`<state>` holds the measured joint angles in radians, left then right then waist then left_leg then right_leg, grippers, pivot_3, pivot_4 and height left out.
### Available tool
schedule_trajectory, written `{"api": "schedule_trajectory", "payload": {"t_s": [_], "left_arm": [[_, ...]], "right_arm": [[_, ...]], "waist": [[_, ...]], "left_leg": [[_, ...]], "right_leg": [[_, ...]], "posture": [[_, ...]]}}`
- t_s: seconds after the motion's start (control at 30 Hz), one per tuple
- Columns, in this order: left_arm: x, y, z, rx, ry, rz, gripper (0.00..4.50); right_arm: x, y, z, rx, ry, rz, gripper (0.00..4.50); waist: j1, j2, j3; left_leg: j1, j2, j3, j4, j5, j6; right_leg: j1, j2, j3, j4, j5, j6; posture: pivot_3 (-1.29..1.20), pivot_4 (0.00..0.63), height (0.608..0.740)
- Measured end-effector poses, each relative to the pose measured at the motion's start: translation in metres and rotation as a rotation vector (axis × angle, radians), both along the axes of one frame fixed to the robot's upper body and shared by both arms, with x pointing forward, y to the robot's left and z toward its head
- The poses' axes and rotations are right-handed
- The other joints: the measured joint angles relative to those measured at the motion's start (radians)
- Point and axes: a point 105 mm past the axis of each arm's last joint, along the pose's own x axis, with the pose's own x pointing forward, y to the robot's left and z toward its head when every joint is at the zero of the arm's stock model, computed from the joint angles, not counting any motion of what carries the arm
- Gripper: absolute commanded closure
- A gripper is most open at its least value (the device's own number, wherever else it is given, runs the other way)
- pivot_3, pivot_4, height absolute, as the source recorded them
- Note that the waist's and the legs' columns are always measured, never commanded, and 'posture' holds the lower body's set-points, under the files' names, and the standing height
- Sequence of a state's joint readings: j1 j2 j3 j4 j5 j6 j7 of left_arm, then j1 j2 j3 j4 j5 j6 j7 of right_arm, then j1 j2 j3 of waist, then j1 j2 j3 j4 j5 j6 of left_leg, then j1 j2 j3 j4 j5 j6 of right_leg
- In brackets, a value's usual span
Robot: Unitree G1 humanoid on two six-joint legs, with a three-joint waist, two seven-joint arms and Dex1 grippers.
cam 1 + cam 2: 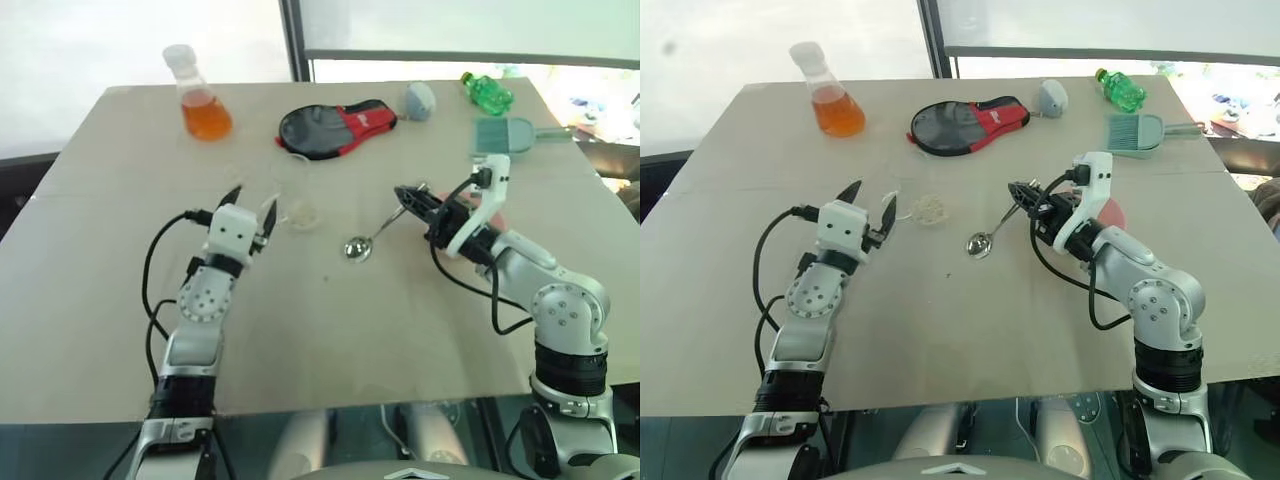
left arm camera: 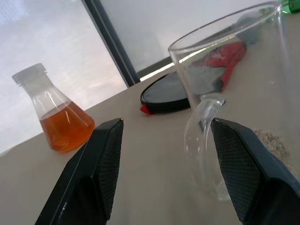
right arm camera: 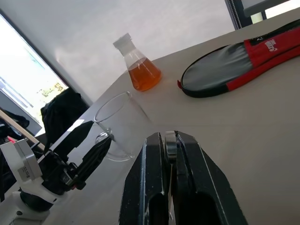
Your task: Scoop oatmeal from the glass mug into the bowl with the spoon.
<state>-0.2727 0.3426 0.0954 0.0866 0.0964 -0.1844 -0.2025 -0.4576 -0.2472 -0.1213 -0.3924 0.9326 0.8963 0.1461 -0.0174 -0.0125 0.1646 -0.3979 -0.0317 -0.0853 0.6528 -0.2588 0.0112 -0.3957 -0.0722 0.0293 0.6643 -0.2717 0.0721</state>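
The table (image 1: 940,330) was big and light brown. At the far side stood a flask (image 1: 830,95) of orange drink, with a black and red bag (image 1: 965,125), a grey round thing (image 1: 1051,97), a green bottle (image 1: 1124,90) and a teal scoop (image 1: 1137,133). Nearer the middle stood the glass mug (image 1: 925,205), with oatmeal (image 1: 930,209) in it.

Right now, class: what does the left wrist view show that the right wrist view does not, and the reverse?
Left wrist view alone: the oatmeal in the glass mug and the green bottle.

Right wrist view alone: the right gripper shut on the spoon.

Shared: the mug, the open left gripper, the orange flask, the red-and-black case, the table.
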Motion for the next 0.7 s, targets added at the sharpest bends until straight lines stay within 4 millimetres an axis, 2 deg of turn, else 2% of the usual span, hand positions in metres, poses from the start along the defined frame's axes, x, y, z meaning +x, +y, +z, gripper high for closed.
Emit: {"api": "schedule_trajectory", "payload": {"t_s": [0.13,0.27,0.3,0.33,0.4,0.7], "left_arm": [[0.004,0.002,-0.007,-0.008,0.023,0.017,1.41],[0.009,0.008,-0.003,-0.021,0.013,0.05,1.41],[0.01,0.009,-0.003,-0.022,0.013,0.055,1.91],[0.01,0.009,-0.003,-0.023,0.015,0.058,1.97],[0.01,0.01,-0.005,-0.024,0.02,0.062,2.62],[0.011,0.012,-0.009,-0.033,0.04,0.079,2.62]], "right_arm": [[0.0,-0.001,0.0,-0.004,-0.003,-0.008,4.5],[0.0,0.0,-0.002,-0.01,-0.001,-0.009,4.5],[0.0,-0.001,-0.003,-0.011,0.0,-0.011,4.5],[0.0,-0.001,-0.003,-0.012,0.0,-0.013,4.5],[0.0,-0.001,-0.004,-0.01,0.002,-0.015,4.5],[-0.001,0.001,-0.005,-0.003,-0.002,-0.017,4.5]], "waist": [[0.001,0.0,0.0],[0.001,0.0,0.0],[0.001,0.0,0.0],[0.001,0.0,0.0],[0.001,0.0,0.0],[0.001,0.0,0.0]], "left_leg": [[0.0,0.0,0.0,0.0,0.0,0.0],[0.0,0.0,0.0,0.0,0.0,0.0],[0.0,0.0,0.0,0.0,0.0,0.0],[0.0,0.0,0.0,0.0,0.0,0.0],[0.0,0.0,0.0,0.0,0.0,0.0],[0.0,0.0,0.0,0.0,0.0,0.0]], "right_leg": [[0.0,0.0,0.0,0.0,0.0,0.0],[0.0,0.0,0.0,0.0,0.0,0.0],[0.0,0.0,0.0,0.0,0.0,0.0],[0.0,0.0,0.0,0.0,0.0,0.0],[0.0,0.0,0.0,0.0,0.0,0.0],[0.0,0.0,0.0,0.0,0.0,0.0]], "posture": [[0.0,0.15,0.74],[0.0,0.15,0.74],[0.0,0.15,0.74],[0.0,0.15,0.74],[0.0,0.15,0.74],[0.0,0.15,0.74]]}}
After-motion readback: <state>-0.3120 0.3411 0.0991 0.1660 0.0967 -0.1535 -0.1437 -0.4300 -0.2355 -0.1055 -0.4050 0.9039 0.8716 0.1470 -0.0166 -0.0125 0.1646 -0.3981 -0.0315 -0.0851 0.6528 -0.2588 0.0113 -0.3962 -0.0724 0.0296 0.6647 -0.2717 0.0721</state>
